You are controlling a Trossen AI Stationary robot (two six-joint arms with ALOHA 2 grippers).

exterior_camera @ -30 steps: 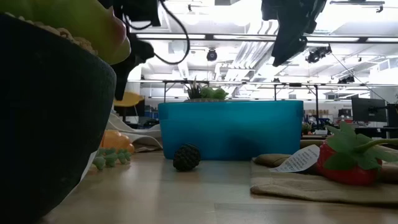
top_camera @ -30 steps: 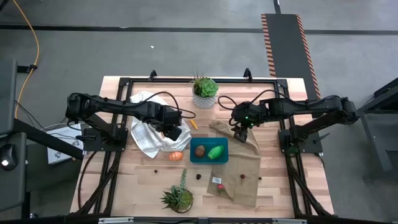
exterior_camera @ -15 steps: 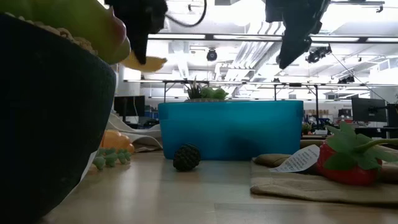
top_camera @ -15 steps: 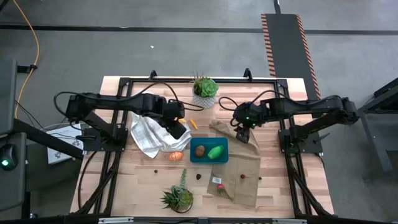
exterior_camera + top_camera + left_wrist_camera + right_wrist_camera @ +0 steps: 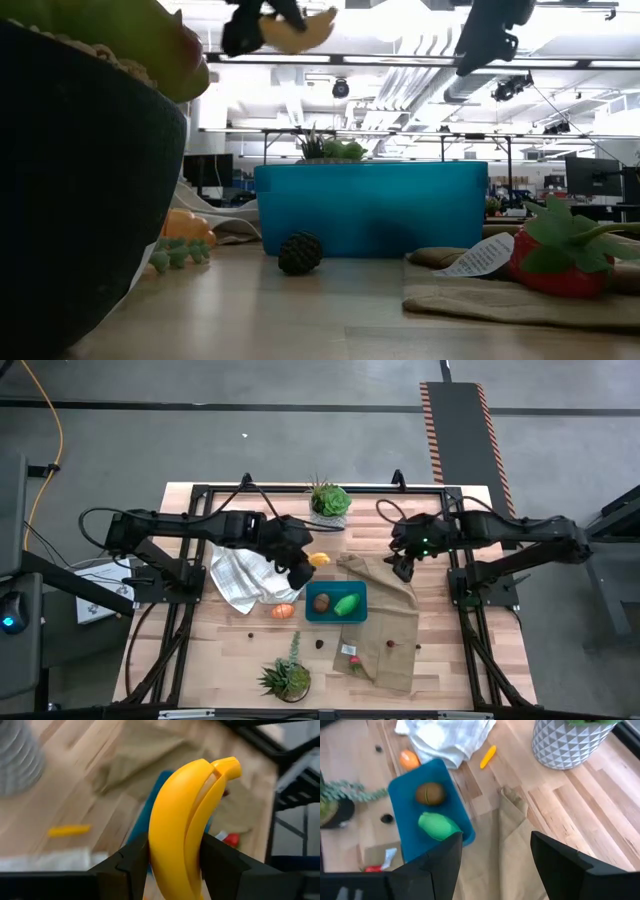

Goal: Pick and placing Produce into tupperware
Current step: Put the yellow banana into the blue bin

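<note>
1. Banana (image 5: 186, 825) was clamped lengthwise between the left gripper (image 5: 300, 567) fingers, stem end pointing away from the wrist.
2. Left arm reached above the tupperware (image 5: 335, 601), just off its corner.
3. Right gripper (image 5: 404, 567) hung wide, empty, near the tupperware.

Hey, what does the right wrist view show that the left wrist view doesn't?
Only the right wrist view shows inside the tupperware: the brown round piece and the bright green piece. It also shows an orange piece beside a white cloth, and the open right gripper empty over the tan cloth. Only the left wrist view shows the yellow banana clamped in the left gripper. Both show the wooden table, the tan cloth, part of the tupperware and a small yellow piece.
</note>
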